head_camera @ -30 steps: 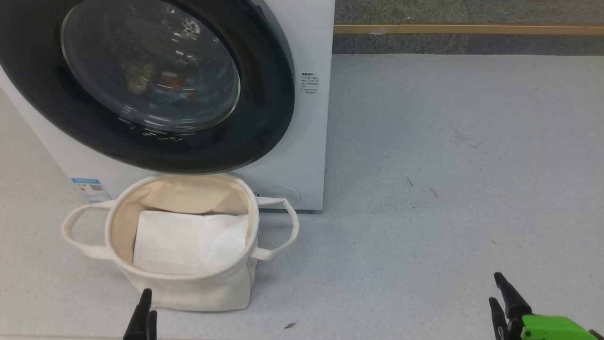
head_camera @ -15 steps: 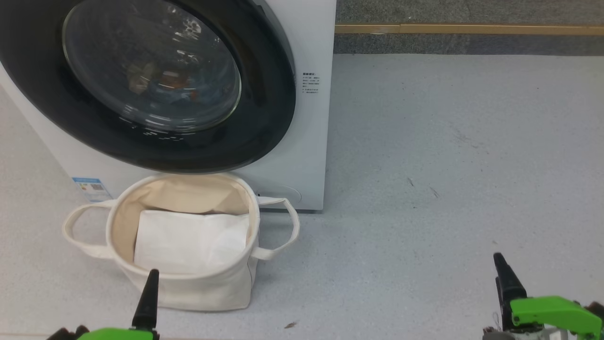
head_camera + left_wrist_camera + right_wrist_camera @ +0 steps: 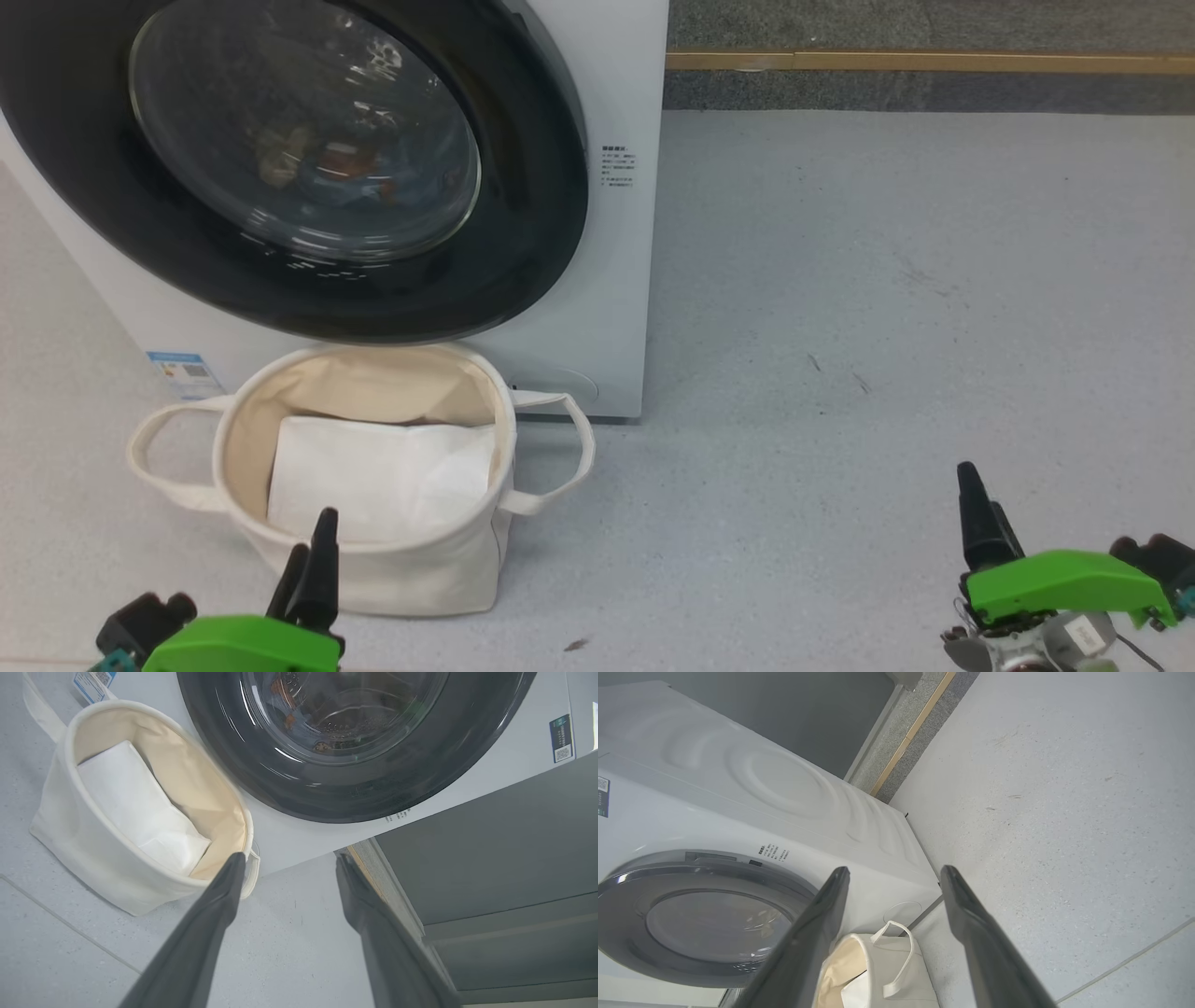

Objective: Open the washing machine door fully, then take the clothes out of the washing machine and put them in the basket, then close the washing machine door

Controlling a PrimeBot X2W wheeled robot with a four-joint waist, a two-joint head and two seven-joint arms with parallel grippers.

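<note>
The white washing machine (image 3: 616,280) stands at the upper left. The washing machine door (image 3: 523,271), black-rimmed with a glass bowl, lies flat against its front. Through the glass I make out the clothes (image 3: 327,168) as dim orange and blue patches. The cream basket (image 3: 411,579) sits on the floor right under the door. My left gripper (image 3: 311,537) is open just in front of the basket's near wall. My right gripper (image 3: 980,504) is open over bare floor far to the right. In the wrist views both the left gripper (image 3: 289,858) and the right gripper (image 3: 895,870) hold nothing.
A plain white flat sheet (image 3: 383,476) lies inside the basket. Grey floor (image 3: 887,280) stretches to the right of the machine up to a wood-coloured strip (image 3: 924,61) along the wall. A blue sticker (image 3: 182,369) marks the machine's lower left.
Both grippers have risen further into the head view, towards the machine, with more of their green bodies showing. The camera has shifted slightly. Door, basket and sheet have not moved.
</note>
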